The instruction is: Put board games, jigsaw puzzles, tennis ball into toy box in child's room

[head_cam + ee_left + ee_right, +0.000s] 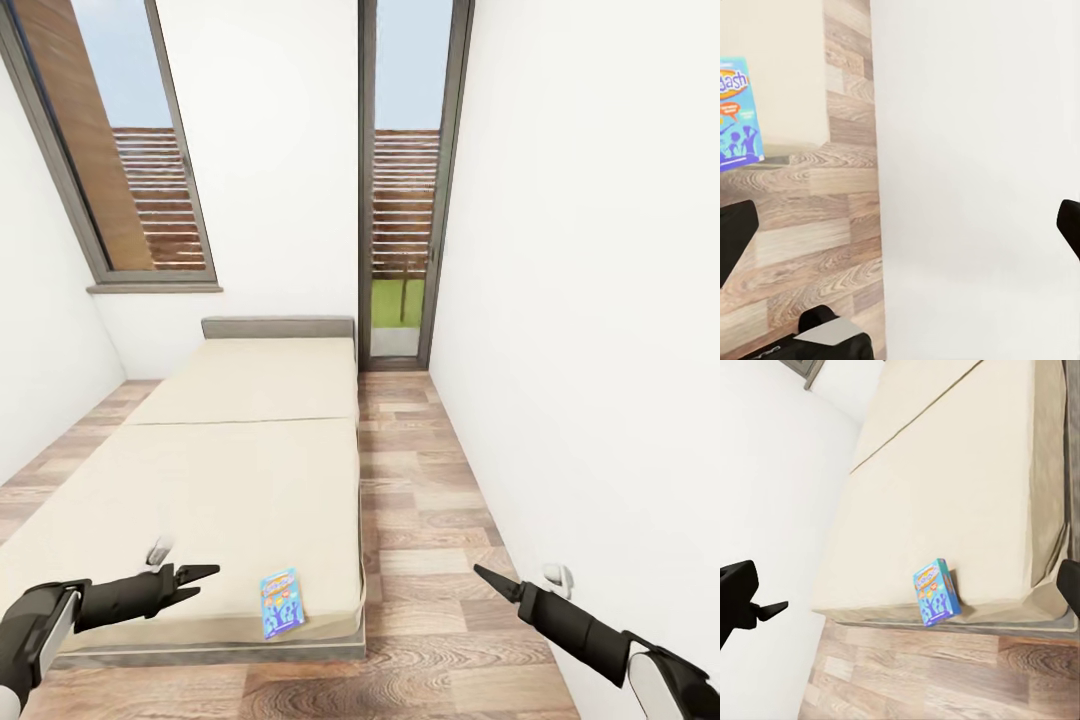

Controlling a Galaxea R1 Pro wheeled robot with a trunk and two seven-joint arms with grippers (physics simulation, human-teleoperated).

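Home bedroom, low bed (250, 440), plank floor (420, 480)

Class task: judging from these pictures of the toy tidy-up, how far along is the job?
Done: nothing visibly packed here. In hand: nothing; the left tool and right tool hang empty. Left: the light blue printed card game box lies at the near edge of the beige mattress bed, waiting for pickup.

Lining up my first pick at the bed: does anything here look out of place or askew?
Only the light blue board game: it lies alone at the foot edge of the bed, slightly skewed near the mattress corner. Both grippers, left and right, are empty.
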